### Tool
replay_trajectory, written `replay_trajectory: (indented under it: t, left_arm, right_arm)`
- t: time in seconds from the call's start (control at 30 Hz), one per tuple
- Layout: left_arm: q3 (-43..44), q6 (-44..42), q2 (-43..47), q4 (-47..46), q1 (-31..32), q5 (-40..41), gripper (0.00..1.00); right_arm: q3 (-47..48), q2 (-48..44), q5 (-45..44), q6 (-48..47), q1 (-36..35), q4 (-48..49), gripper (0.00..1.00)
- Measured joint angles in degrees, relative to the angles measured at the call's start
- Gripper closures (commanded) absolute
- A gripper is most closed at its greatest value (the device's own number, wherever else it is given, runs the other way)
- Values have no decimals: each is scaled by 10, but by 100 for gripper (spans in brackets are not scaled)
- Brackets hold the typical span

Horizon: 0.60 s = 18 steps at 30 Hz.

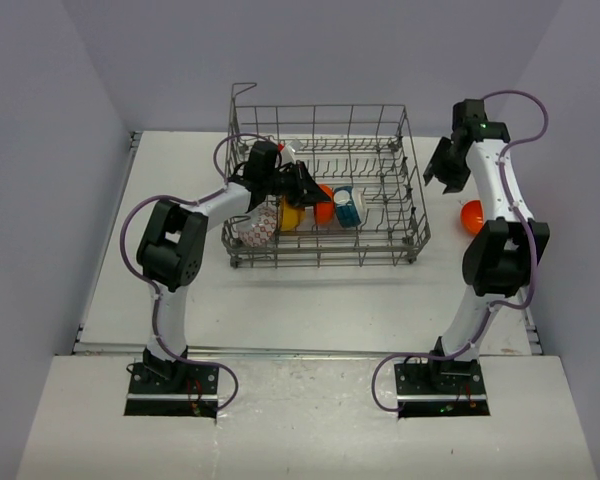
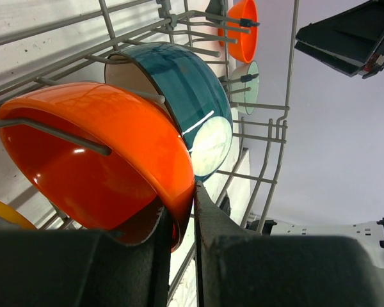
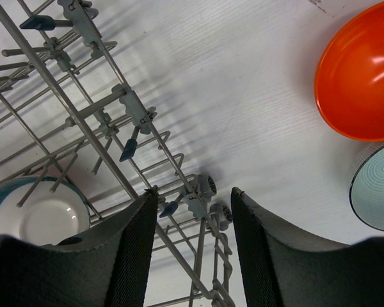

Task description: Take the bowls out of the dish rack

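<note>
Now four bowls (image 1: pixel 348 207) in dish rack (image 1: pixel 320 258)

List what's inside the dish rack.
White bowl, yellow bowl, orange bowl and teal bowl stand in the rack. The left gripper grips the orange bowl; its arm covers whatever lies beneath.

Six bowls (image 1: pixel 470 216), one dish rack (image 1: pixel 380 250), two arms (image 1: pixel 170 245).

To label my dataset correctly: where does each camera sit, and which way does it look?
Top external: above and behind, looking down on the dish rack; both arms show.
Left wrist: inside the rack; left gripper pinches the racked orange bowl.
Right wrist: facing down at the table; open right gripper.
Shared: loose orange bowl, top and right wrist.
</note>
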<state>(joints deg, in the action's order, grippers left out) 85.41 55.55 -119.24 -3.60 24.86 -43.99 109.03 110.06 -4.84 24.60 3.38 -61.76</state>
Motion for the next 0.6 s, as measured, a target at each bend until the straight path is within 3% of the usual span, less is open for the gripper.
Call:
replay_trajectory:
  t: [0.47,0.6]
  left_arm:
    - [2,0,-2,0,-1,-3,100]
    - [3,2,-3,0,-1,-4,100]
  right_arm:
    - [-1,-7,22,-1,-19,1,48]
    - [-16,-7,29,0,-22,10,56]
